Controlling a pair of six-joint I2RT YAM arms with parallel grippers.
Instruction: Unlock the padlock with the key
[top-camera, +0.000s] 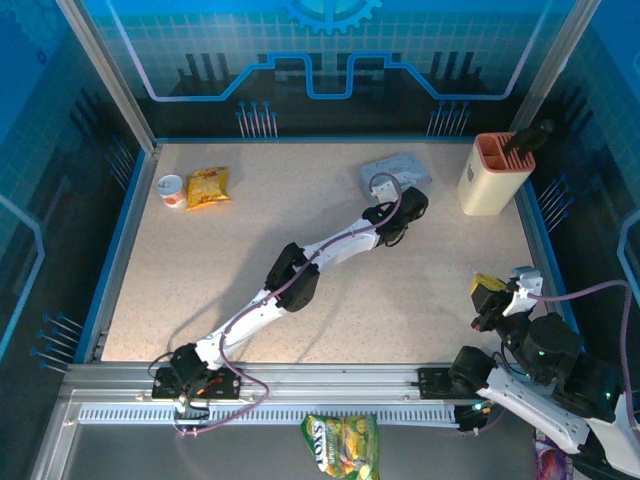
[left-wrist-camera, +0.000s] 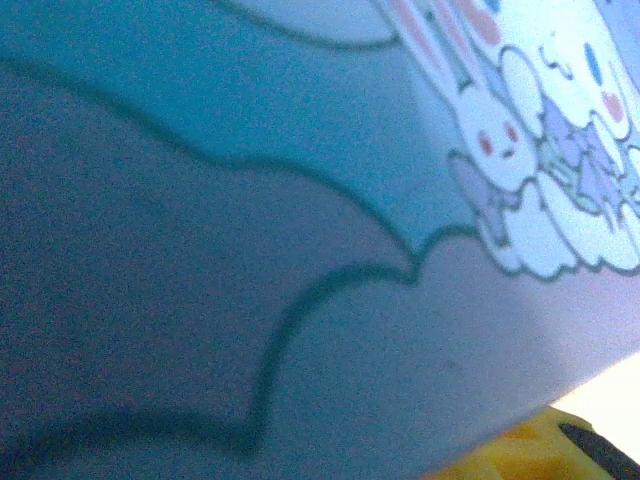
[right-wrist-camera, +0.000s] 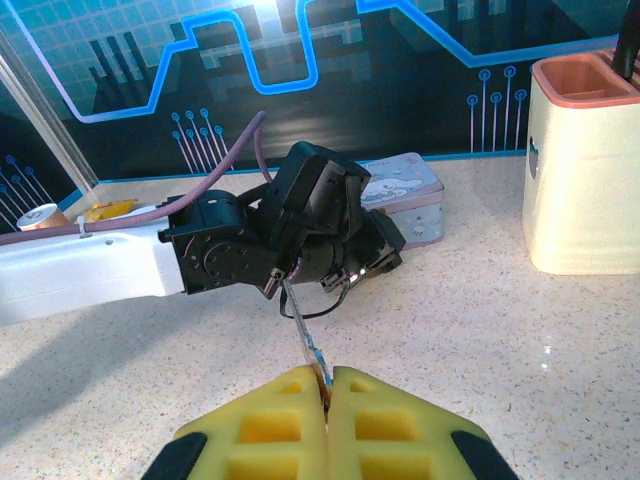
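My right gripper (right-wrist-camera: 328, 385) is shut, its yellow foam pads pinching the key (right-wrist-camera: 305, 335), a thin silvery sliver that sticks up and forward out of them. In the top view the right gripper (top-camera: 490, 295) sits near the table's right edge. My left arm reaches to the back, and the left gripper (top-camera: 400, 205) is right up against the pale blue cartoon-printed tin box (top-camera: 390, 172). The box lid (left-wrist-camera: 300, 250) is pressed close to the left wrist camera, with a corner of one yellow pad (left-wrist-camera: 520, 455) at the bottom. The padlock is hidden, and the left jaws are partly open, though whether they are moving cannot be made out.
A cream holder with a pink rim (top-camera: 493, 175) stands at the back right with a dark tool in it. A yellow snack packet (top-camera: 208, 187) and a small cup (top-camera: 172, 190) lie at the back left. A green snack bag (top-camera: 340, 445) lies below the front rail.
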